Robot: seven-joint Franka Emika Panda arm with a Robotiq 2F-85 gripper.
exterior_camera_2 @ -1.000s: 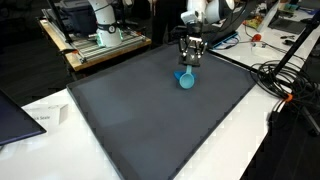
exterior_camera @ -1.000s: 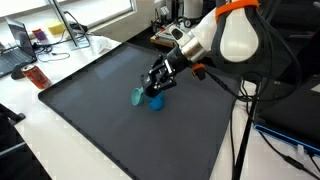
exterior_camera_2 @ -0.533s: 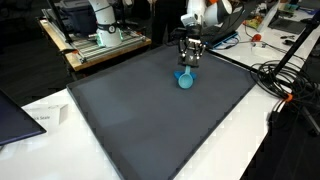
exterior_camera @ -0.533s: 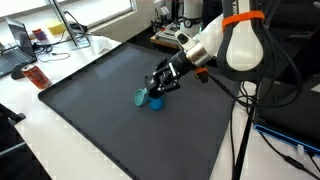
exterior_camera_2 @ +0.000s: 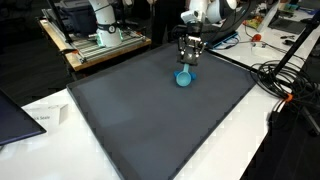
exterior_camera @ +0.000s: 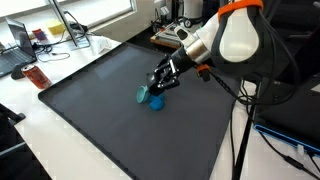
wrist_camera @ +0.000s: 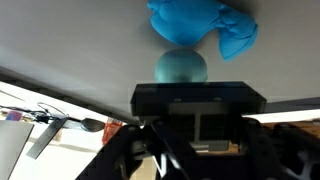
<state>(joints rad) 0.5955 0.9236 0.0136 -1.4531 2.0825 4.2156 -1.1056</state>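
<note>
Softly crumpled blue lump [wrist_camera: 196, 24] (one end rounded).

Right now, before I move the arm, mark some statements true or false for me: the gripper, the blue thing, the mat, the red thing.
1. The gripper is down at the blue object on the dark mat. True.
2. The gripper stands wide open. False: it is only partly open, though whether it grips the blue object cannot be told.
3. The red object lies on the mat beside the blue object. False: it lies off the mat on the white tabletop, near a mat corner, far from the gripper.
4. In the wrist view the blue object shows directly ahead of the gripper. True.
5. The mat is bright yellow. False: it is dark grey.
</note>
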